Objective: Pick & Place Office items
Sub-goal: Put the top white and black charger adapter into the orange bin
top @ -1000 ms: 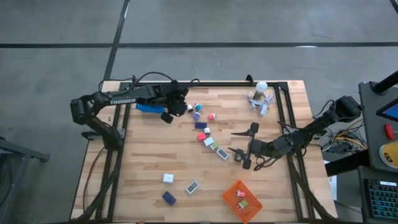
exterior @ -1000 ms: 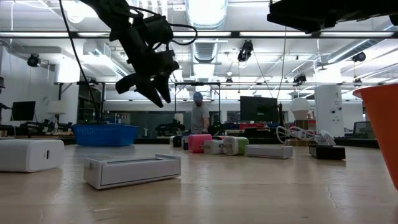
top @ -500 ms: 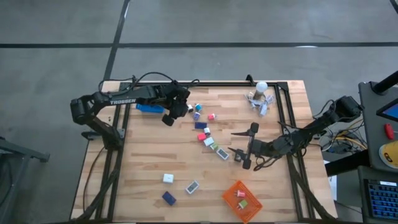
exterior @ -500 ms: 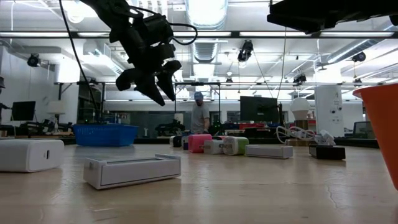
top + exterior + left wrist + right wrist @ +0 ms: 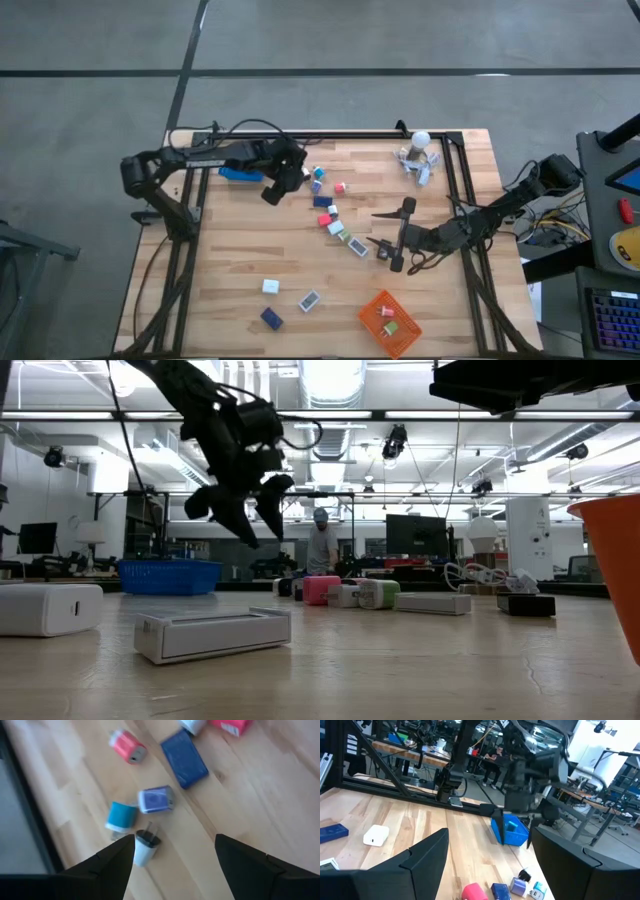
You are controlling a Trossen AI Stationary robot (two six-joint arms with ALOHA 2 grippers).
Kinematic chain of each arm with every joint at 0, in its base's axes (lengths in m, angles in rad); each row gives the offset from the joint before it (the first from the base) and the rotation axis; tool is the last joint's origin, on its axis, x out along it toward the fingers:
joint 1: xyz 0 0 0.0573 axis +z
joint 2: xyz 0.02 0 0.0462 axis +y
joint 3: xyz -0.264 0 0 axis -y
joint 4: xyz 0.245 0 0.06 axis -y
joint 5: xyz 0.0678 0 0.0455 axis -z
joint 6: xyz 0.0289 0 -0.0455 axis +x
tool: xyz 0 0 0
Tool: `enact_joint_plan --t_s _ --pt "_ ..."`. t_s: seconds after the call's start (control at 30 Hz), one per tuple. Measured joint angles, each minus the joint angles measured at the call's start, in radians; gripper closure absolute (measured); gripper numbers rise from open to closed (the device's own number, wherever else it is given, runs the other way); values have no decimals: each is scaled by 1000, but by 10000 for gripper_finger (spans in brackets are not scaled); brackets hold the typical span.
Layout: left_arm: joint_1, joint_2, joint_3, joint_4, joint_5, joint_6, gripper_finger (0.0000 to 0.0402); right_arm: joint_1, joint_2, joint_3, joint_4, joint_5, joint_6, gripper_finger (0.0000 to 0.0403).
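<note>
Wooden table in a black frame on grey floor. Blue basket lies near the table's 10 o'clock edge, orange basket at 5 o'clock, white ball-topped clip cluster at 1 o'clock; a person stands in the room behind

The orange mesh basket is cut off by the low view's edge. In the high view, the items inside the basket are too small to identify.

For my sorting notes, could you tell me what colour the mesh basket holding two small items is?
Orange. The mesh basket shows best in the high view, near the table's front edge.
</note>
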Motion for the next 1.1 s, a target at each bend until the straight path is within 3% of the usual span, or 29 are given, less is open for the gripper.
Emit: enact_joint_plan --t_s 0.5,0.87,1.1 --pt "14 141 71 31 -94 273 124 0 0 0 -6 0 -8 122" --pt "41 281 253 -24 -170 251 124 0 0 0 -18 0 -4 122" --pt "44 313 275 -54 -193 226 125 0 0 0 -34 0 -7 122"
